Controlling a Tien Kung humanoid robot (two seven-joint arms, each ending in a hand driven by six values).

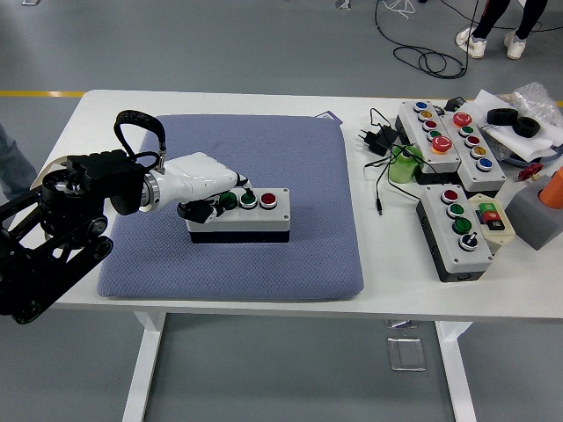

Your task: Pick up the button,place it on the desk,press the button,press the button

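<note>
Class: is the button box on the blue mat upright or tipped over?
Upright: the button box sits flat on the mat, buttons facing up.

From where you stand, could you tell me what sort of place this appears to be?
Probably a robotics lab or test workshop. The left hand hovers over a button box set on a blue pad, more button boxes lie on the white table, and cables trail across the grey floor.
</note>
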